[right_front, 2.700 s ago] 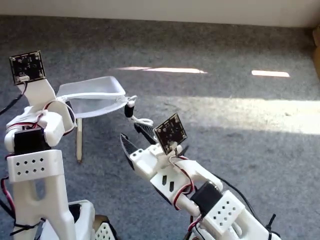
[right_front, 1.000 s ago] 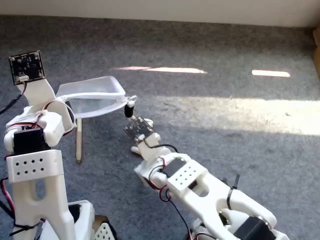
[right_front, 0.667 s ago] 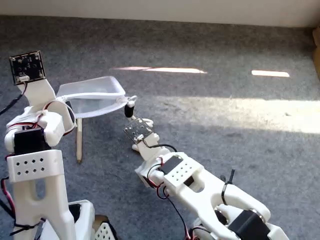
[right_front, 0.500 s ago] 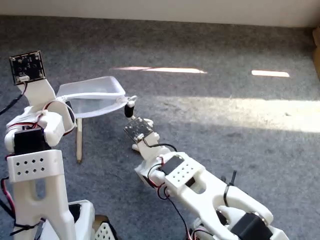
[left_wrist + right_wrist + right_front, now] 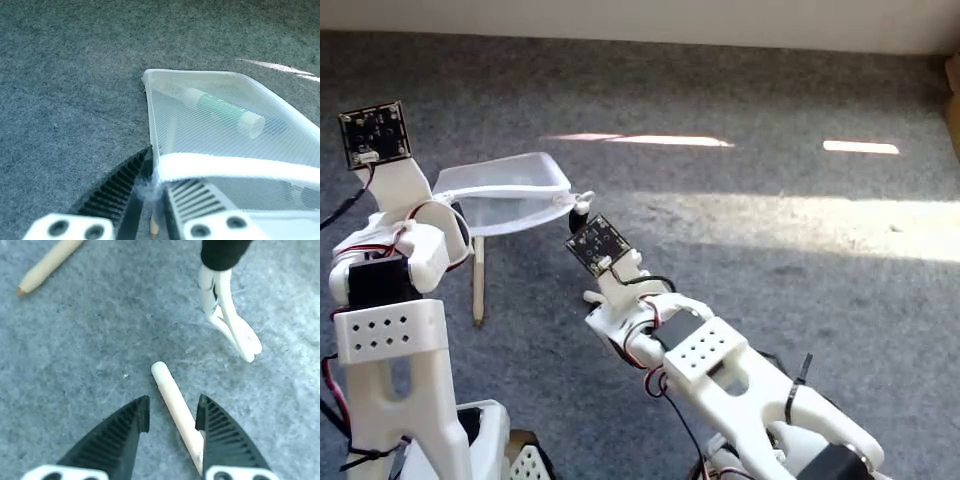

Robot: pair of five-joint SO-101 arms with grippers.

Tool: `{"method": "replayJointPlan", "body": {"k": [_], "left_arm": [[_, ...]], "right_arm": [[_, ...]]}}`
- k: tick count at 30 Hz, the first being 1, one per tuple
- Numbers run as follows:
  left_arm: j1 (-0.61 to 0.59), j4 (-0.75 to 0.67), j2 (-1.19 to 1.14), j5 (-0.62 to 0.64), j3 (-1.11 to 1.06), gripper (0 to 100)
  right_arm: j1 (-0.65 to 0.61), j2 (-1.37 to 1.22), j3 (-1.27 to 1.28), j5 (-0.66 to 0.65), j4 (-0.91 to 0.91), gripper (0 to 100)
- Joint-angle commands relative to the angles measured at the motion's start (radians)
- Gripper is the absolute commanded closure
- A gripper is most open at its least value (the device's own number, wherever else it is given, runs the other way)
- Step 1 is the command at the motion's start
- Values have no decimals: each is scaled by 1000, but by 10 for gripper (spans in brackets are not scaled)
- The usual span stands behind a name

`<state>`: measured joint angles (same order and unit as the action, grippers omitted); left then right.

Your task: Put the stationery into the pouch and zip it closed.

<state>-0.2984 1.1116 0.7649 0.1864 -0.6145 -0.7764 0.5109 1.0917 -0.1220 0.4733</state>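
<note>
The mesh pouch (image 5: 505, 190) hung in the upper left of the high view, its rim pinched tight in the left gripper (image 5: 156, 172), with a green-and-white tube (image 5: 220, 107) already inside. The right gripper (image 5: 172, 404) sat low over the grey carpeted worktop (image 5: 770, 300) at the centre of the high view, its jaws spread moderately wide and holding nothing. A cream stick (image 5: 177, 412) lay on the worktop between them, close against one jaw. Its long axis ran roughly along the gripper's reach, slightly skewed, with the rounded end pointing ahead and slightly to the left. The right arm was plainly the nearer. A pencil (image 5: 477, 285) lay below the pouch at the left. No writing was legible on any item.
</note>
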Motion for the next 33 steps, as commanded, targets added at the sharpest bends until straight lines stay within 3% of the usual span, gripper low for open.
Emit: {"method": "replayJointPlan", "body": {"k": [1, 12, 19, 23, 33], "left_arm": [[10, -20, 1, -9, 1, 993], [10, -18, -1, -9, 1, 993], [10, -38, 1, -9, -25, 992], [10, -38, 1, -9, -24, 992], [10, -37, 1, -9, -24, 992]], "right_arm": [[12, -73, -48, -17, -45, 847], [12, -228, -48, -18, -47, 855], [12, -228, -48, -18, -42, 994], [12, -228, -41, -18, -30, 994], [12, -225, -174, -18, 312, 994]]}}
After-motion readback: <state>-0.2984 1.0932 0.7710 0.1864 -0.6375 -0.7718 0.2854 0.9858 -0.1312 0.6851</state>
